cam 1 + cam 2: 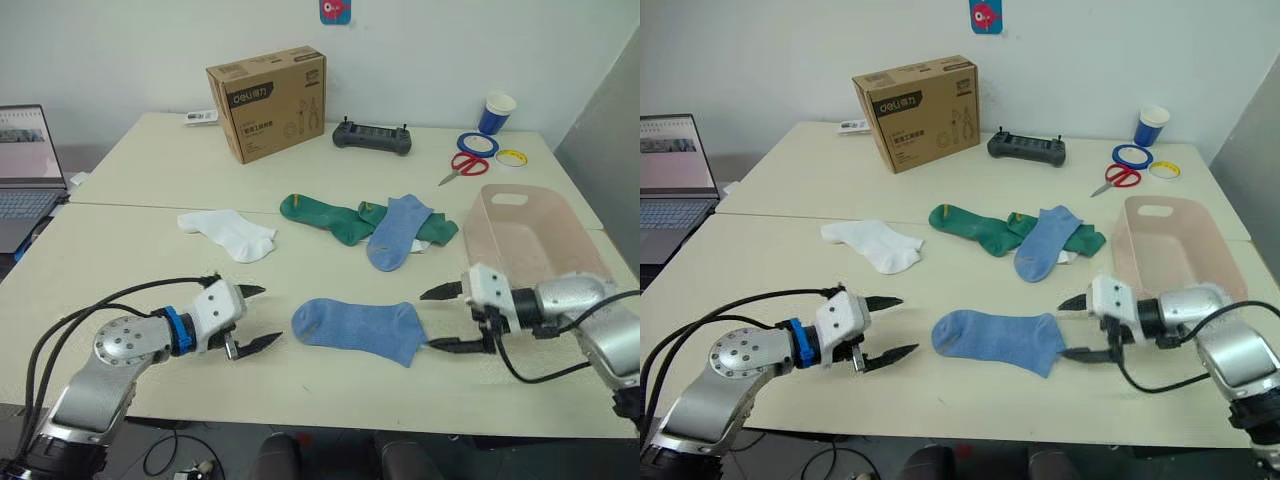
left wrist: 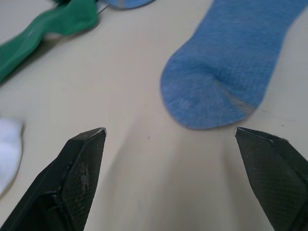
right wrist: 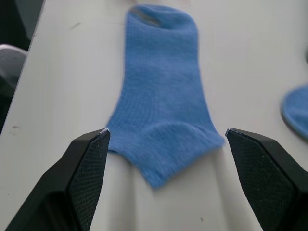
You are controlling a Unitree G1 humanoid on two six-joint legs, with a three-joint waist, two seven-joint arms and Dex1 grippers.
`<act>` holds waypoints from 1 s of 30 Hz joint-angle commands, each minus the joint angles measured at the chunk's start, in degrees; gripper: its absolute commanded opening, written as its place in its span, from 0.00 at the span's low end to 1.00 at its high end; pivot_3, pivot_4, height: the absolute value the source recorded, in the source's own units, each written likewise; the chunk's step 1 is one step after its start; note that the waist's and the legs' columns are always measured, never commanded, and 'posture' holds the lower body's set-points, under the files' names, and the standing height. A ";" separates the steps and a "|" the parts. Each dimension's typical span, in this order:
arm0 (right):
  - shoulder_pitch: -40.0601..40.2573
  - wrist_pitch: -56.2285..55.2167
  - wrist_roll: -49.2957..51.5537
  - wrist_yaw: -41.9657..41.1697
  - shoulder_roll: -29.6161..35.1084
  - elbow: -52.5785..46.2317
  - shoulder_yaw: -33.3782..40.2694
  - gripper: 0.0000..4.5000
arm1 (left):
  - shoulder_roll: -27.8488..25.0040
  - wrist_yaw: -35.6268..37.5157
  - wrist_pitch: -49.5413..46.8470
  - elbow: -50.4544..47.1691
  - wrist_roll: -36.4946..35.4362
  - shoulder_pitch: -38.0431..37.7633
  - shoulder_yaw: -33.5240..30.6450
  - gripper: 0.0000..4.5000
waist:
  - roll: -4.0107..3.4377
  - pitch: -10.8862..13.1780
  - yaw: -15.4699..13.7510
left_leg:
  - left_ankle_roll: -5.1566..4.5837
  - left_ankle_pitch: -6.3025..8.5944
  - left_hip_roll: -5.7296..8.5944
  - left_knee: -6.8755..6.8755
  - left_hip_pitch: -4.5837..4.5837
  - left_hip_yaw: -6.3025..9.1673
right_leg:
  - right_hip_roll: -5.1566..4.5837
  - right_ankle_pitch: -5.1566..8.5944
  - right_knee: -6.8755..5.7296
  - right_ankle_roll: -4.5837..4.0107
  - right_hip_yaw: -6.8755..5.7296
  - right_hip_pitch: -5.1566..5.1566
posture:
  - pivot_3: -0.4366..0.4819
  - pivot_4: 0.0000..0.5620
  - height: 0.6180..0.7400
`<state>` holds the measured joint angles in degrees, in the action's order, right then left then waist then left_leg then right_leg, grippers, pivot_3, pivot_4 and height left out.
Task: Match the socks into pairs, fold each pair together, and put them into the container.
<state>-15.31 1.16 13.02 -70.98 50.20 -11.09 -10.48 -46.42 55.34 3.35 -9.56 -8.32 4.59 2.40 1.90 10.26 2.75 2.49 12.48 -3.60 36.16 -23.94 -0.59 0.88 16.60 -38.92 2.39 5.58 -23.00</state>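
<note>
Cream-coloured table [image 1: 150, 180] carries: light blue sock [image 1: 362, 329] flat near front edge; white sock [image 1: 230, 233]; two dark green socks [image 1: 325, 218] with second light blue sock [image 1: 399, 230] on top; pale pink plastic tub [image 1: 528, 238]; brown cardboard box [image 1: 267, 102]; black controller [image 1: 372, 137]; red scissors [image 1: 462, 166]; blue paper cup [image 1: 495, 112]; tape rolls [image 1: 478, 143]; grey laptop [image 1: 26, 175] at left.

A blue sock [image 1: 363, 329] is laid flat on the table [image 1: 130, 180] between two grippers, each with its fingers spread. The left gripper [image 1: 256, 317] is held just off the sock's toe end, the right gripper [image 1: 440, 320] at its cuff end. Farther back, a second blue sock [image 1: 398, 231] is draped over two green socks [image 1: 330, 217], with a white sock [image 1: 230, 233] well apart to their left. The pink tub [image 1: 531, 232] is seen at the right, behind the right gripper.
</note>
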 commanded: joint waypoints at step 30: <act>-4.54 -35.92 -8.99 4.35 -8.34 17.49 -8.38 0.32 | 5.08 4.04 19.14 15.80 9.23 10.66 10.71 0.00 | 0.01 -0.03 0.25 | -0.08 -0.03 -0.09 -0.10 1.07 -0.16 | -0.01 -0.02 -0.14 -0.60 0.13 1.01 | 0.48 0.27 1.00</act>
<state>-19.58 -36.01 1.17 -66.29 41.45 8.63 -20.76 -41.61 60.12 23.71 7.14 2.17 14.80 14.16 1.91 10.23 3.00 2.41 12.45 -3.69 36.06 -22.87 -0.75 0.87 16.57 -39.07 1.80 5.70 -21.98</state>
